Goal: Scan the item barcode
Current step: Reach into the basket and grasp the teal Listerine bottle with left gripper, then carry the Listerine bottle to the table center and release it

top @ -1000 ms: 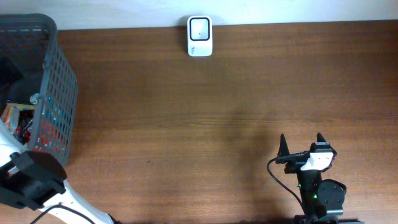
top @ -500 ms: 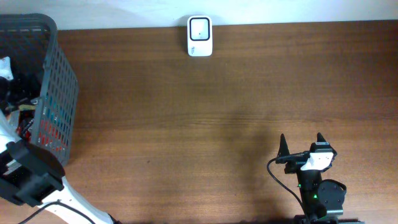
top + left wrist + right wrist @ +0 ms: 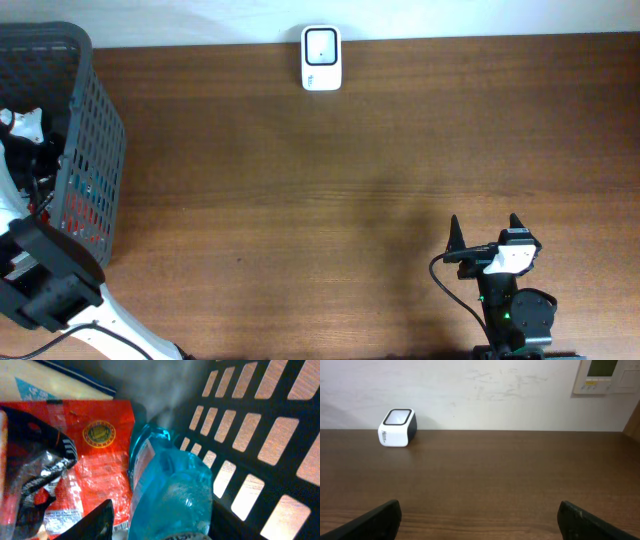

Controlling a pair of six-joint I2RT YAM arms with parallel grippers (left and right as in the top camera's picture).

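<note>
A shiny blue packet (image 3: pixel 170 485) lies in the dark grey basket (image 3: pixel 95 150) against its slotted wall (image 3: pixel 240 475), next to a red packet (image 3: pixel 100 445). My left gripper (image 3: pixel 160 522) reaches down into the basket (image 3: pixel 22 135) and straddles the blue packet. A narrow gap shows between its left finger (image 3: pixel 95 522) and the blue packet; the other finger is hard to make out against the basket. The white barcode scanner (image 3: pixel 321 58) stands at the table's far edge, also seen in the right wrist view (image 3: pixel 397 427). My right gripper (image 3: pixel 485 232) rests open near the front right, nothing between its fingers (image 3: pixel 480 520).
The basket at the far left also holds a crumpled black-and-white wrapper (image 3: pixel 40 475) and a beige box (image 3: pixel 45 385). Brown tabletop (image 3: pixel 320 200) stretches between the basket and the right arm. A white wall (image 3: pixel 495 390) stands behind the scanner.
My left arm has pushed farther into the basket and its jaws have narrowed around the blue packet. The right arm has not moved.
</note>
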